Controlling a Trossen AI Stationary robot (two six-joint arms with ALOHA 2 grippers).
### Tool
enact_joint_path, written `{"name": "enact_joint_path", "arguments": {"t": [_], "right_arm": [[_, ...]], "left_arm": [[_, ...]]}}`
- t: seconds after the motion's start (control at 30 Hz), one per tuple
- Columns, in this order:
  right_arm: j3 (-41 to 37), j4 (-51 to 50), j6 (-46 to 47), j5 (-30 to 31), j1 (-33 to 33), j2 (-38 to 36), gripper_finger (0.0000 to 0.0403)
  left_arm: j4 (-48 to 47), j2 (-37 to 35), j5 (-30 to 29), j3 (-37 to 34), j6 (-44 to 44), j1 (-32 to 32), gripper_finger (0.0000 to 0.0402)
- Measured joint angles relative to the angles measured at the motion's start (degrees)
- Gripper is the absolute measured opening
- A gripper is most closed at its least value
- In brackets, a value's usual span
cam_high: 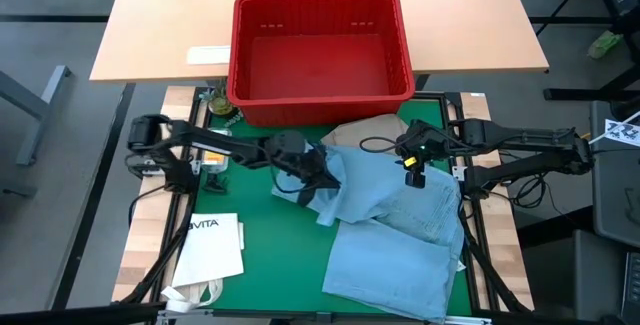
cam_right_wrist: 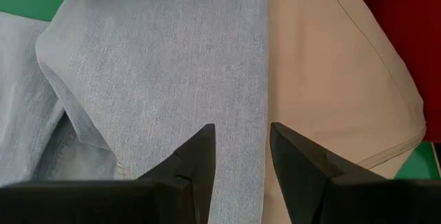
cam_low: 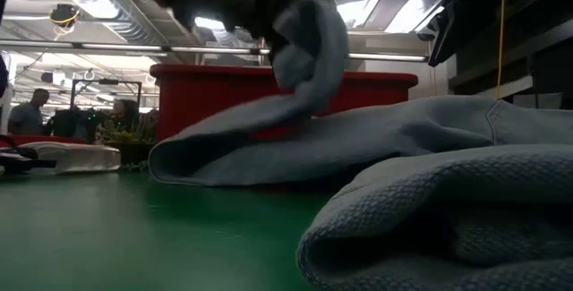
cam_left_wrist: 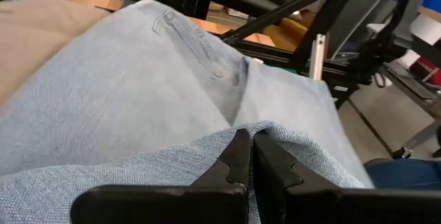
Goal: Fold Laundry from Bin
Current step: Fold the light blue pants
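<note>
At centre of the green mat (cam_high: 260, 265): light blue denim jeans (cam_high: 400, 245), spread loosely, reaching toward the near right corner. One edge near the mat's middle is lifted and bunched; the rest lies flat with soft creases.

Khaki-tan garment (cam_high: 365, 130): lies under the far end of the jeans, beside the bin. Only a rounded portion shows; the right wrist view has its hem on the side by the red bin, away from the denim edge.

Bin (cam_high: 320, 50): red slotted crate standing at the far edge of the mat, partly on the wooden bench (cam_high: 160, 25). No garment shows inside it, so the sorting-out stage looks done and folding is the step in hand.

Left claw (cam_left_wrist: 251, 156): fingers pressed together, pinching a fold of the jeans. The low view shows the denim hanging from this grip above the mat, presumably raised so the edge can be carried across for a fold.

Right claw (cam_right_wrist: 241, 162): fingers standing apart, hovering over the seam where jeans meet khaki cloth, holding nothing. Its position suggests readiness to take a second hold or pin the cloth while the other side is drawn over.

White paper bag (cam_high: 210, 245): printed "VITA", flat on the near left corner of the mat, well apart from the garments; not part of the laundry.

Other laundry items: none can be made out.
</note>
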Motion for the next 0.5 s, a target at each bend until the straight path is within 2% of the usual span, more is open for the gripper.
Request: {"name": "enact_joint_path", "arguments": {"t": [0.23, 0.33, 0.5], "right_arm": [[0.0, 0.0, 0.0, 0.0, 0.0, 0.0, 0.0138], [0.0, 0.0, 0.0, 0.0, 0.0, 0.0, 0.0138], [0.0, 0.1, 0.0, 0.1, 0.0, 0.0, 0.0138]], "left_arm": [[9.7, 8.6, 0.0, 0.0, 0.0, 0.1, 0.0004], [12.4, 10.4, -0.2, 0.0, 0.0, 0.1, 0.0023], [13.6, 10.9, -3.8, 0.0, 0.5, 0.1, 0.0068]]}}
